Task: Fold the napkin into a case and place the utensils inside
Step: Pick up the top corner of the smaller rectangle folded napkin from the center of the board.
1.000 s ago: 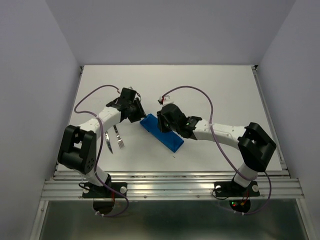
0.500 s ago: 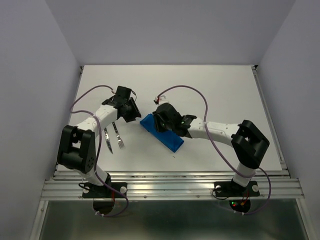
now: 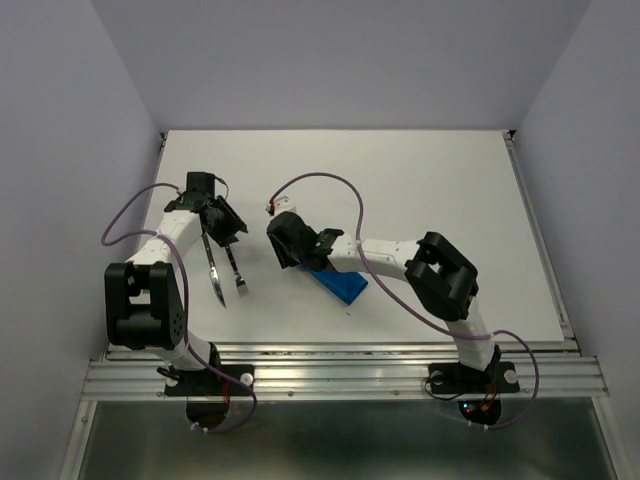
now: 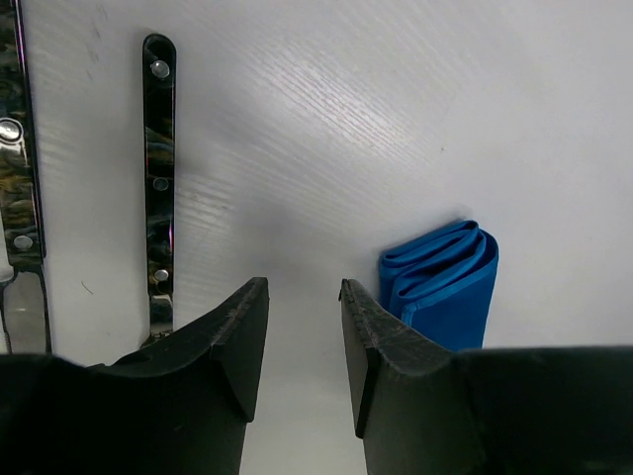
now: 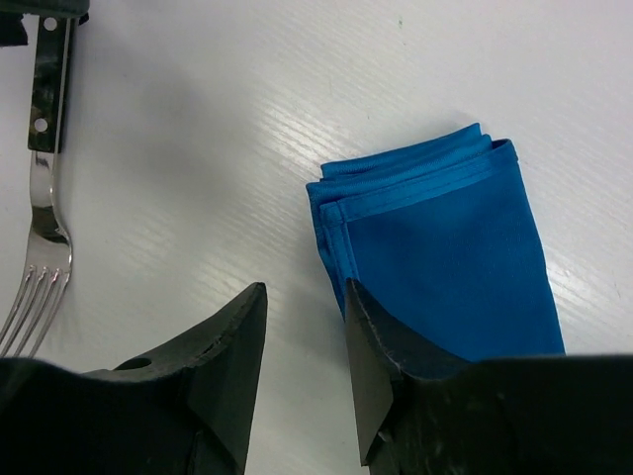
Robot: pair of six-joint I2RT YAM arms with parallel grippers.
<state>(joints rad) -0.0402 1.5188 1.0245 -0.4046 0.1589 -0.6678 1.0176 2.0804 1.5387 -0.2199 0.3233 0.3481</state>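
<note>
The napkin, folded into a narrow bright blue case, lies slantwise at mid-table; its layered end shows in both wrist views. The utensils lie to its left, black-handled with rivets: the knife and the fork. My left gripper hovers open over bare table by the utensil handles, holding nothing. My right gripper is open at the case's upper-left end, with one finger over the cloth's edge and nothing between the jaws.
White table with raised rails along the left and right sides and an aluminium frame at the near edge. Purple cables loop above both wrists.
My left gripper has swung left, away from the case, to the utensil handles. My right gripper has slid left along the case to its upper-left end and opened wider.
</note>
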